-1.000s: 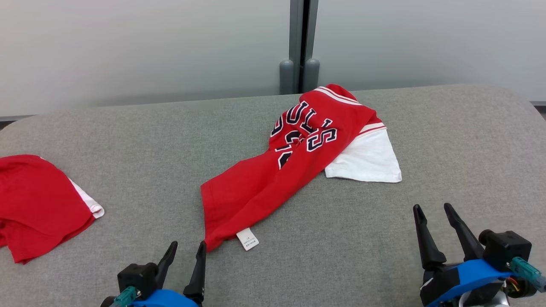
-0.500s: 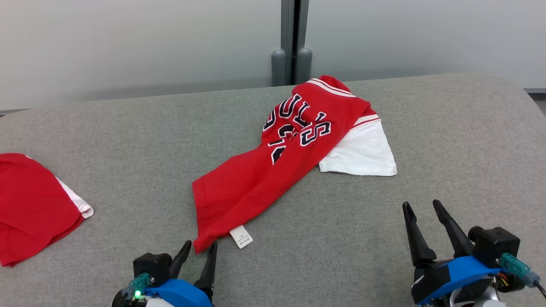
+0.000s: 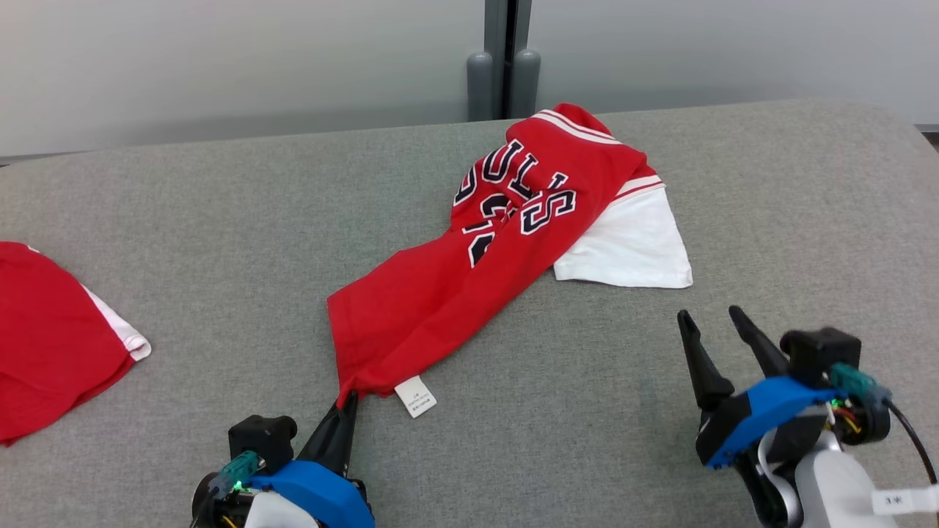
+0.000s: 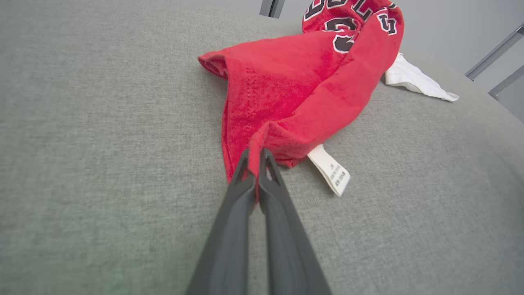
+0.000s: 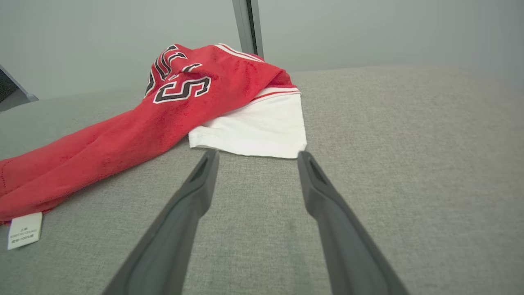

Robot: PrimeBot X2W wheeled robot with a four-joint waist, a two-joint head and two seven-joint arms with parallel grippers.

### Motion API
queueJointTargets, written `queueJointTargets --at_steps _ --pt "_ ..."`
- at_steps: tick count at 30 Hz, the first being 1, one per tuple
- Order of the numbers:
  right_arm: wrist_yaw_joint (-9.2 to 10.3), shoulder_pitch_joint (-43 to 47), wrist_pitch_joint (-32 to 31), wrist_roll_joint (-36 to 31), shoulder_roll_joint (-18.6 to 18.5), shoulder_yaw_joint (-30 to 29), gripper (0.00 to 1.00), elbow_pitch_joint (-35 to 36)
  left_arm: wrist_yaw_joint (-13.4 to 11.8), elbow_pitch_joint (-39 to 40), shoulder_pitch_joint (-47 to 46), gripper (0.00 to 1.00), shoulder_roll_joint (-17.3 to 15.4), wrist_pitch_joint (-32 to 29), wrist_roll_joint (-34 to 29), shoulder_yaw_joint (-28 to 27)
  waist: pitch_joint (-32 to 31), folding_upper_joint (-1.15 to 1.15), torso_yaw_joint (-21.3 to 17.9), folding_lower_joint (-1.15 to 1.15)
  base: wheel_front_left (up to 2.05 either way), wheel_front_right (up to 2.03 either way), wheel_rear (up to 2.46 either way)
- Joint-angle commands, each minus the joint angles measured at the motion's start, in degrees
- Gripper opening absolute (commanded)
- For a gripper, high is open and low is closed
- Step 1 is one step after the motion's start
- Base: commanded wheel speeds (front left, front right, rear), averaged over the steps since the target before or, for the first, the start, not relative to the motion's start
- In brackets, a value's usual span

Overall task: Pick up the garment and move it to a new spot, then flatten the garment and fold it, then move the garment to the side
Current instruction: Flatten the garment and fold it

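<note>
Red shirt (image 3: 440, 308) on grey table (image 3: 220, 220), bunched up in a long heap. Near corner pinched by left gripper (image 4: 256, 155), fingers pressed tight together on a small fold of red cloth. Rest of shirt stretching away from that gripper, ahead and off to its right, with dark letters (image 3: 513, 205) on the far, humped part. White tag (image 4: 331, 172) lying flat just right of the pinched corner, close beside the fingertips. White sleeve (image 3: 631, 249) sticking out from under the far end, flat on the table.

Right gripper (image 3: 709, 313) spread wide, holding nothing, fingers pointing at the sleeve. Sleeve edge near its fingertips, not touching. Red part of shirt ahead and to the left of it. Bare grey table under it, and well apart from left gripper.

Other red cloth (image 3: 51, 352) far off to the left of left gripper, with a thin white edge, partly cut off at the side. Grey post (image 3: 499, 66) and pale wall (image 3: 220, 66) beyond the shirt's far end.
</note>
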State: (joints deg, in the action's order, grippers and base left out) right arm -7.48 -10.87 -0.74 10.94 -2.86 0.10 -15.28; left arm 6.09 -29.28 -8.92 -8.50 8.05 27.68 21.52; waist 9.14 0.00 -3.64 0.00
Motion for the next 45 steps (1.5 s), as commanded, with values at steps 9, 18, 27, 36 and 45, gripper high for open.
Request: queueJointTargets --at_steps 9,18,27,36,45 --pt "-0.03 -17.9 -7.1 -9.9 -0.1 -8.6 1.0 -17.5 0.8 2.2 -4.1 0.0 -0.9 0.8 -1.2 2.9 5.2 0.0 3.8 0.0 0.0 0.0 0.0" --pt "-0.02 -25.8 -9.1 -19.2 -0.1 -17.7 1.0 -28.2 1.1 4.2 -7.0 0.0 -0.8 1.3 -1.5 6.2 8.4 0.0 7.0 0.0 0.0 0.0 0.0" --pt "-0.02 -26.7 -9.7 -22.0 0.1 -18.1 0.0 -35.4 1.3 3.9 -7.3 0.0 -1.0 2.1 -0.7 7.2 8.2 0.0 7.0 0.0 0.0 0.0 0.0" --pt "-0.02 -26.7 -0.8 -14.2 -0.1 -13.1 0.0 -30.3 -0.4 8.2 -4.7 0.0 -1.7 5.7 1.8 3.0 3.2 0.0 3.3 0.0 0.0 0.0 0.0" --pt "-0.03 -21.4 -3.8 -6.7 -2.6 -7.3 0.0 -8.1 -1.7 22.6 -2.2 0.0 -5.7 1.6 6.5 -2.0 -1.8 0.0 0.1 0.0 0.0 0.0 0.0"
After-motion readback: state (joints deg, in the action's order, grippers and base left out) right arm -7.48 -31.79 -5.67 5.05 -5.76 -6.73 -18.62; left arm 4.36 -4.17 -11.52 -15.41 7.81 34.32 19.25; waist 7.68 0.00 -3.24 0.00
